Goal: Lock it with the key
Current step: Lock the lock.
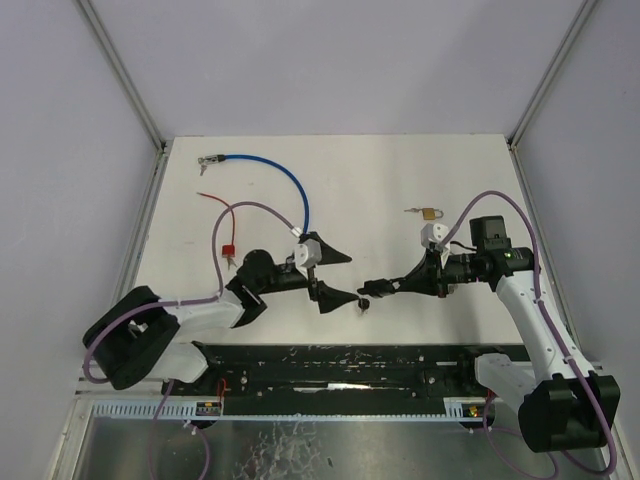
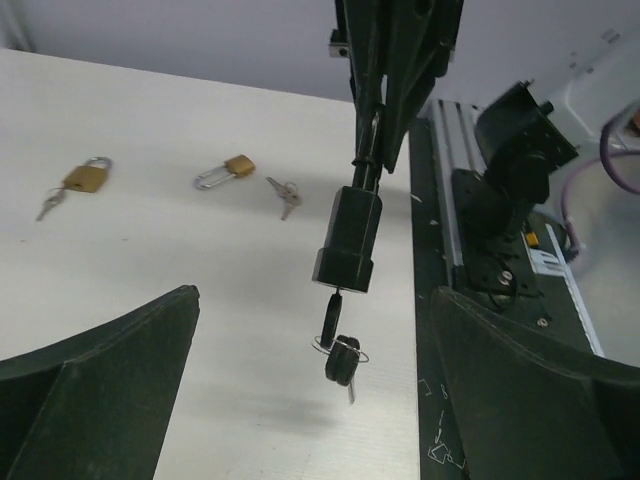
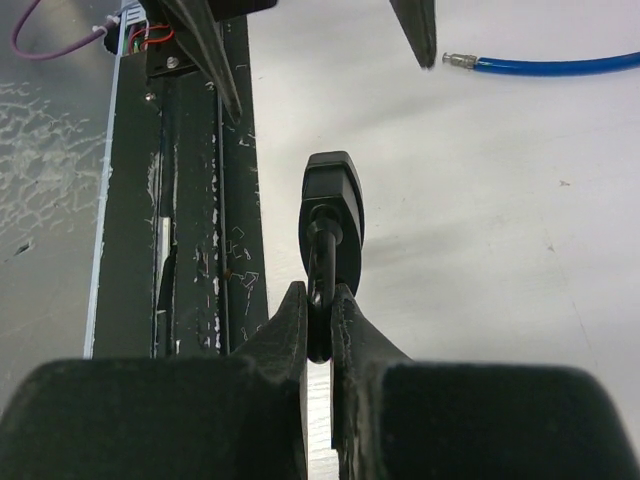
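White table (image 1: 400, 180): right tool (image 3: 318, 300) pinches black padlock (image 2: 350, 235) by its shackle; left tool (image 1: 351, 277) gapes wide, empty.

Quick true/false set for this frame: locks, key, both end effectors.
1. The right end effector is clamped on the shackle of the black padlock. True.
2. The left end effector is shut on the key. False: it is open and holds nothing.
3. The key sits in the black padlock's lower end. True.
4. The black padlock is the only lock in view. False: two brass padlocks lie on the table.
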Motion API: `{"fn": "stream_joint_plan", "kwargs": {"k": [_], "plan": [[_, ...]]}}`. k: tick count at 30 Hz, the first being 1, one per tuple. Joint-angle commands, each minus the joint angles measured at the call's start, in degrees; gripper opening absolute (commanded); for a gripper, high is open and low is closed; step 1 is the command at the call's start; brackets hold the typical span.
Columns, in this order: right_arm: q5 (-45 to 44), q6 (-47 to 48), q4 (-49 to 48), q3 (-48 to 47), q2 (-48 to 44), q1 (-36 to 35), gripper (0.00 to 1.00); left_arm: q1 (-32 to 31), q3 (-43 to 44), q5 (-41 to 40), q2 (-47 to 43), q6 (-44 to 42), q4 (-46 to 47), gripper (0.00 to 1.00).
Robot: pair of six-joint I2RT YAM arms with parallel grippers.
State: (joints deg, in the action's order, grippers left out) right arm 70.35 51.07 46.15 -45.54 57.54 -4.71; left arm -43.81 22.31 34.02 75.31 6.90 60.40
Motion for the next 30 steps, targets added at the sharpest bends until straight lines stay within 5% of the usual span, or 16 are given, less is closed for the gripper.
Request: {"fn": "stream_joint_plan", "kwargs": {"k": [1, 26, 30], "plan": [[6.7, 8.4, 3.2, -3.4, -0.1, 0.1, 0.00, 0.3, 5.2, 10.8, 5.9, -1.9, 2.7, 0.95], [6.8, 8.8, 2.9, -3.2, -0.2, 0.1, 0.00, -5.1, 16.9, 12.8, 20.1, -7.8, -5.8, 0.54], [6.6, 8.5, 2.3, -3.0, -0.3, 0.1, 0.00, -5.1, 18.4, 14.4, 20.3, -8.5, -8.3, 0.34]]}}
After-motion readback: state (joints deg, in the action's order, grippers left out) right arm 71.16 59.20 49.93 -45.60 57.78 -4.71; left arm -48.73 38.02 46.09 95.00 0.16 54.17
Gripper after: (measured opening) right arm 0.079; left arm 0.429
